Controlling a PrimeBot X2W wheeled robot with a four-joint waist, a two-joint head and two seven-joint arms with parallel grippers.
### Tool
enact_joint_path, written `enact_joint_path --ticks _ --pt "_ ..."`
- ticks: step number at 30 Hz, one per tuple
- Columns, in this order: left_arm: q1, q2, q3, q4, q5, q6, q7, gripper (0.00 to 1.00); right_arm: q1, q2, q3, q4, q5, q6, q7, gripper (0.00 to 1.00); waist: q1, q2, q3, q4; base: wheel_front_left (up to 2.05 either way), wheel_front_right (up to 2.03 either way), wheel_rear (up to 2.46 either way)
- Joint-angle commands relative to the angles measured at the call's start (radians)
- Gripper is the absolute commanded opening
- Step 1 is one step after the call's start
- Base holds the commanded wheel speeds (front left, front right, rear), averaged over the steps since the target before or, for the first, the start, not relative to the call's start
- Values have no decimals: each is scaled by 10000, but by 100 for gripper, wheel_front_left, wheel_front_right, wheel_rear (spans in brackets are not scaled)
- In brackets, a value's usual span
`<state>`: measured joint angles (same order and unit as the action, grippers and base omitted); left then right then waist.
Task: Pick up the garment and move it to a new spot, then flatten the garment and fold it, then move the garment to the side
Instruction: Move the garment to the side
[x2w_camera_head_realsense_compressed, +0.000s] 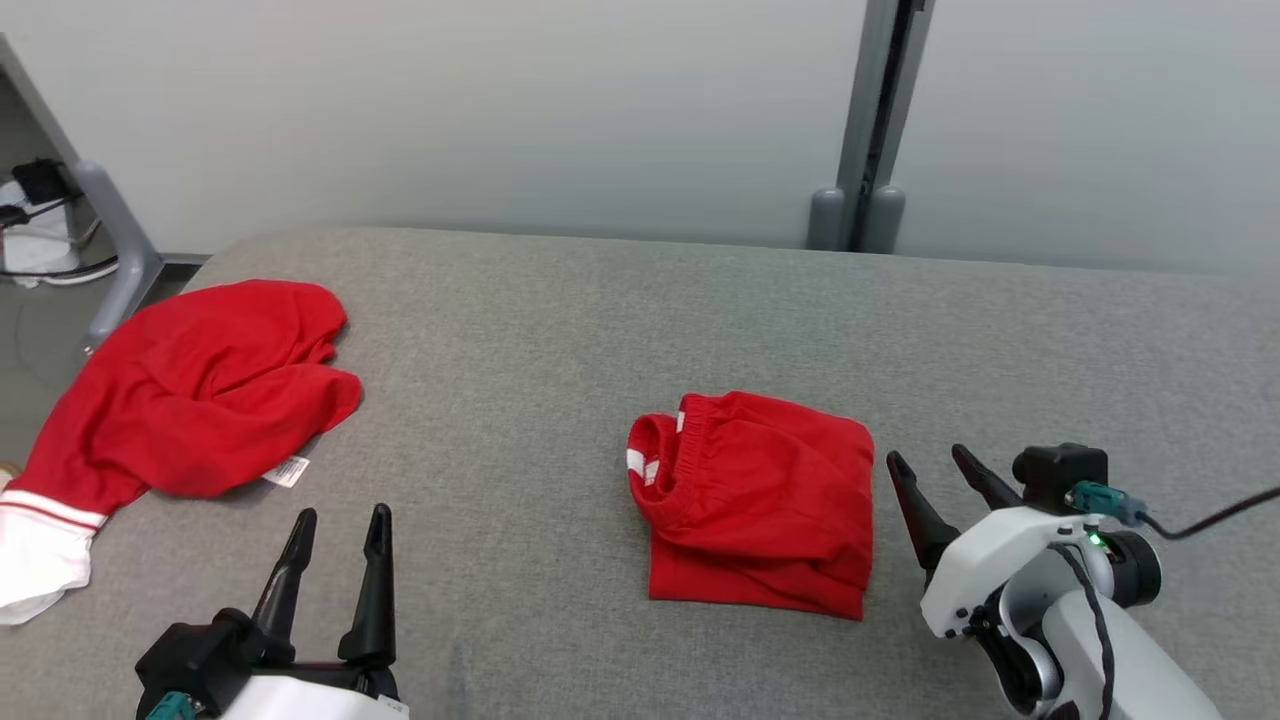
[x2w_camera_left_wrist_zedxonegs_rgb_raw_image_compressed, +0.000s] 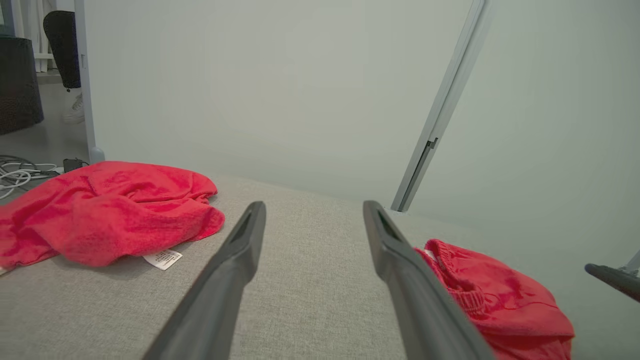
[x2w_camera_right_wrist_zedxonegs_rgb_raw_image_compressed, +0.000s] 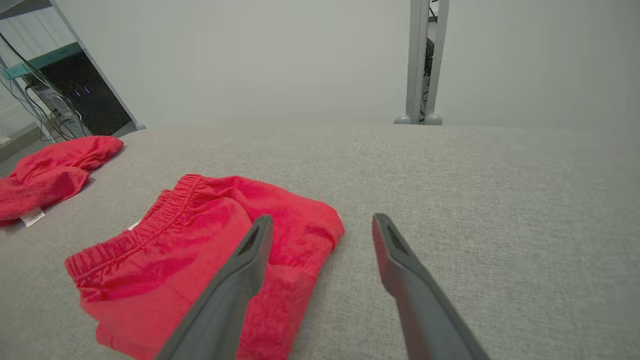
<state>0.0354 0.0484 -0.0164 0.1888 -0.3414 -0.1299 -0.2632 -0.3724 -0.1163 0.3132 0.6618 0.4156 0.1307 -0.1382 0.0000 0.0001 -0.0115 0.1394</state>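
Observation:
A folded red garment (x2w_camera_head_realsense_compressed: 760, 500) with an elastic waistband lies in the middle of the grey padded table (x2w_camera_head_realsense_compressed: 550, 330). My right gripper (x2w_camera_head_realsense_compressed: 927, 455) hovers open just to its right, with nothing between the fingers. In the right wrist view that garment (x2w_camera_right_wrist_zedxonegs_rgb_raw_image_compressed: 200, 240) lies left of and under the left finger of the right gripper (x2w_camera_right_wrist_zedxonegs_rgb_raw_image_compressed: 322, 218). My left gripper (x2w_camera_head_realsense_compressed: 342, 513) stands open and empty near the front edge, between the two red cloths. The left wrist view has the left gripper (x2w_camera_left_wrist_zedxonegs_rgb_raw_image_compressed: 314, 205) above bare table, with the folded garment (x2w_camera_left_wrist_zedxonegs_rgb_raw_image_compressed: 500, 295) at lower right.
A second, crumpled red garment (x2w_camera_head_realsense_compressed: 190, 390) with a white cuff and a white label lies at the table's left edge and partly hangs over it. A grey post (x2w_camera_head_realsense_compressed: 870, 120) stands behind the table against the pale wall. Cables (x2w_camera_left_wrist_zedxonegs_rgb_raw_image_compressed: 20, 172) lie on the floor to the left.

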Motion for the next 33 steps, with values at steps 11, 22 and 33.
enact_joint_path --ticks 11,22,33 --pt "-527 39 -67 23 -116 -11 -19 100 -1924 297 -324 3554 1882 3 2653 100 0 -1 755 1258 0 0 0" --pt "-495 40 -59 52 -79 -11 -19 100 -1806 426 -166 3578 3296 3 3059 0 0 -1 721 1384 0 0 0" --pt "-333 34 -530 -206 -84 -11 -19 100 -1713 -47 286 3288 3391 2 1739 0 0 -1 247 296 0 0 0"
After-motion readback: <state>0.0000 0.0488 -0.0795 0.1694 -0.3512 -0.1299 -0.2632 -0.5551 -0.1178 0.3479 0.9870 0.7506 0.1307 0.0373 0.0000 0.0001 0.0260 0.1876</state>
